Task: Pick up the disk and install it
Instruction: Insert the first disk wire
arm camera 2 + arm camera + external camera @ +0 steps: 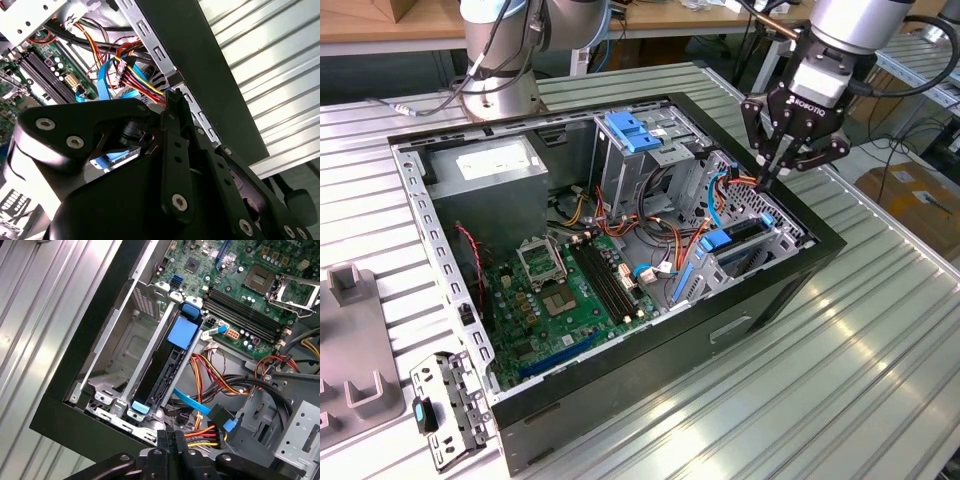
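Open computer case [800, 262] is lying on its side on the ribbed metal table [880, 340], motherboard [555, 290] facing up. The gripper [772, 172] is hanging over the case's edge on the exterior view's right, its fingers drawn close together with their tips pinching in at a bundle of red, yellow and orange wires [202, 436]; whether they are actually gripping a wire or its connector cannot be told. The disk [162, 372] is sitting edge-up in the drive cage [125, 355] inside the case, its blue rail tabs [184, 332] showing at the top, just below and beside the fingertips in the first wrist view, not touching them. A blue flat cable [192, 402] is running between the disk and the wire bundle.
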You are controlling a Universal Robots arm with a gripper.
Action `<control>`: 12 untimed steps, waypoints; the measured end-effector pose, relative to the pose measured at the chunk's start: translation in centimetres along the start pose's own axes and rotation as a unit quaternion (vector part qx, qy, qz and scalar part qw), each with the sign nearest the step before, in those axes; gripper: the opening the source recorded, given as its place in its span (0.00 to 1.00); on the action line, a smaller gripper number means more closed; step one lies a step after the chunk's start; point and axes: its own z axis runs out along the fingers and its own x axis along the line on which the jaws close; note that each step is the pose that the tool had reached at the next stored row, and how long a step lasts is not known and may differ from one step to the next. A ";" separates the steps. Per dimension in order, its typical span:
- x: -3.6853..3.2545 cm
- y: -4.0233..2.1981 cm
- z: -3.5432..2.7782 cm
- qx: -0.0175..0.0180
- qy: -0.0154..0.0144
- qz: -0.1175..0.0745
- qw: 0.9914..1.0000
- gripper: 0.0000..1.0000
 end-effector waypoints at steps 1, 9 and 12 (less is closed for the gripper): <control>0.00 0.00 0.01 0.000 0.000 0.007 1.000 0.16; 0.00 0.00 0.06 -0.001 -0.001 0.056 0.998 0.16; 0.00 0.00 0.08 -0.002 -0.001 0.075 0.997 0.16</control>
